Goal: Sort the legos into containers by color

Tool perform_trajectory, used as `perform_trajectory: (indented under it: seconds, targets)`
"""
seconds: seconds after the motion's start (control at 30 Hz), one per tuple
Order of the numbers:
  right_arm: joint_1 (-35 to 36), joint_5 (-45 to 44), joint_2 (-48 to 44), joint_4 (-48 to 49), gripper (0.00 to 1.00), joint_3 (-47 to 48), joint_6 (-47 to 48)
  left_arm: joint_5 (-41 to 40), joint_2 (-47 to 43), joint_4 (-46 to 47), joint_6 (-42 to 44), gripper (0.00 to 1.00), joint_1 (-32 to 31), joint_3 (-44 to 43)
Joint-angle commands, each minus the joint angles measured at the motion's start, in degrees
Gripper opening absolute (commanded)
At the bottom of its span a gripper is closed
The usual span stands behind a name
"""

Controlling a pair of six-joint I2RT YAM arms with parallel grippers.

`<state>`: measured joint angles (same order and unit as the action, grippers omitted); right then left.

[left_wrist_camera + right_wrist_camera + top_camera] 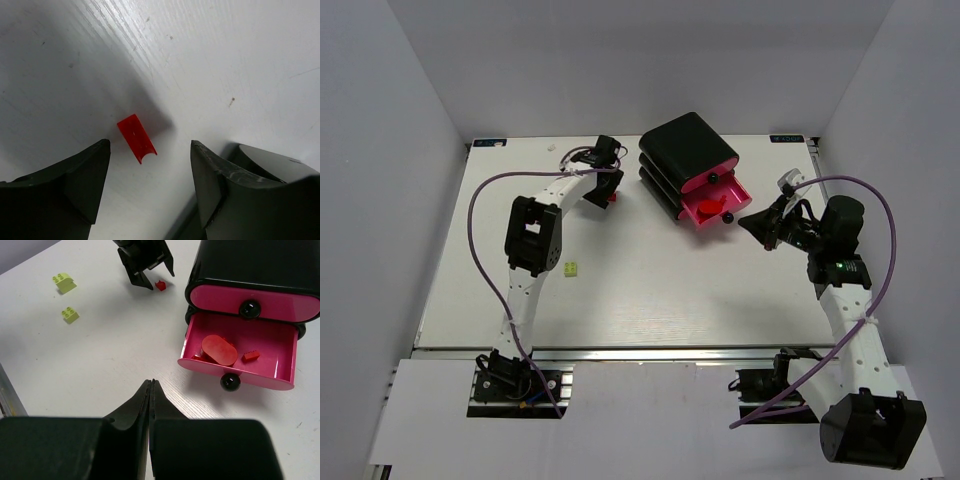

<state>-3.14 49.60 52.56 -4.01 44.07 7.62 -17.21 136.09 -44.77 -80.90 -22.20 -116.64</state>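
Observation:
A small red lego (136, 138) lies on the white table just ahead of my open left gripper (150, 145), nearer its left finger and untouched. In the top view that gripper (610, 192) stands over the red lego (611, 198) left of the black cabinet (685, 148). A lower pink drawer (235, 374) is pulled open and holds a red oval piece (219, 350) and a small red lego (251, 356). The drawer above (280, 305) is closed. My right gripper (151, 383) is shut and empty, in front of the open drawer (743, 192).
Two yellow-green legos (65, 282) (70, 315) lie on the table left of centre; only one of them shows in the top view (570, 268). The left gripper (145, 262) and the red lego (161, 285) show in the right wrist view. White walls surround the table.

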Motion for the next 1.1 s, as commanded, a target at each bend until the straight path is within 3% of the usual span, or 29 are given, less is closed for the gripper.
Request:
perform_trajectory:
  seconds: [0.0, 0.3, 0.53, 0.7, 0.9, 1.07]
  targets:
    - [-0.03, -0.56, -1.31, 2.96, 0.0, -0.57, -0.06, 1.3, 1.19, -0.67, -1.1, 0.75, 0.49, -2.19]
    - [-0.03, -1.18, -1.58, 3.39, 0.0, -0.75, 0.03, 6.31, 3.39, 1.62, -1.1, 0.64, 1.1, -0.17]
    - [-0.12, -1.88, -2.28, 3.31, 0.0, -1.27, -0.06, 9.56, 4.09, 2.84, -0.49, 0.44, 1.62, -0.17]
    - [-0.38, -2.05, -2.46, 5.06, 0.0, -1.62, -0.23, 11.32, 1.2, 5.83, 1.27, 0.28, 1.63, 4.47]
    - [-0.2, -1.88, -2.54, 5.68, 0.0, -1.97, -0.67, 15.27, -5.99, 13.21, 10.84, 0.08, 1.63, 10.19]
    - [-0.12, -2.14, -2.46, 6.12, 0.0, -2.24, -0.76, 22.72, -15.66, 19.71, 27.27, 0.0, 0.23, 18.36]
